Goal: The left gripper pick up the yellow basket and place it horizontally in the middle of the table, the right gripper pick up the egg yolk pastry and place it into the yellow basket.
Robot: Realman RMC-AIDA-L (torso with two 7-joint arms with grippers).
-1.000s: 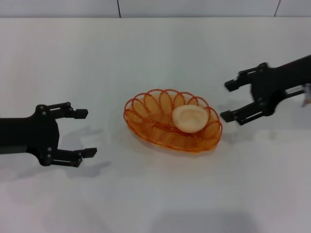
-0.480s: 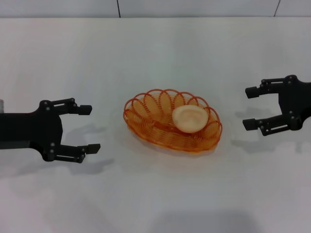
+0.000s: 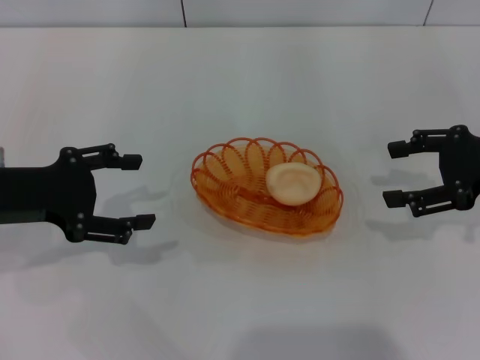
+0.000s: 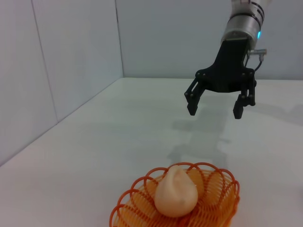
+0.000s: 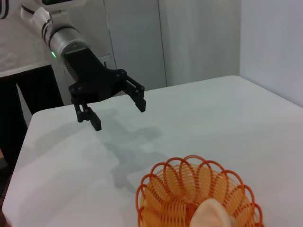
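Observation:
The orange basket (image 3: 247, 191) lies in the middle of the white table (image 3: 240, 82). The egg yolk pastry (image 3: 293, 184) sits inside it, toward its right end. My left gripper (image 3: 137, 190) is open and empty, left of the basket and apart from it. My right gripper (image 3: 393, 173) is open and empty, right of the basket and apart from it. The left wrist view shows the basket (image 4: 215, 191), the pastry (image 4: 175, 193) and the right gripper (image 4: 215, 107) beyond them. The right wrist view shows the basket (image 5: 170, 189), the pastry (image 5: 212, 215) and the left gripper (image 5: 118, 115).
A grey wall (image 3: 300, 11) runs behind the table's far edge. White tabletop lies on all sides of the basket.
My right gripper has drawn back to the right, away from the basket, and lowered. My left gripper has shifted slightly. The basket and pastry have not moved.

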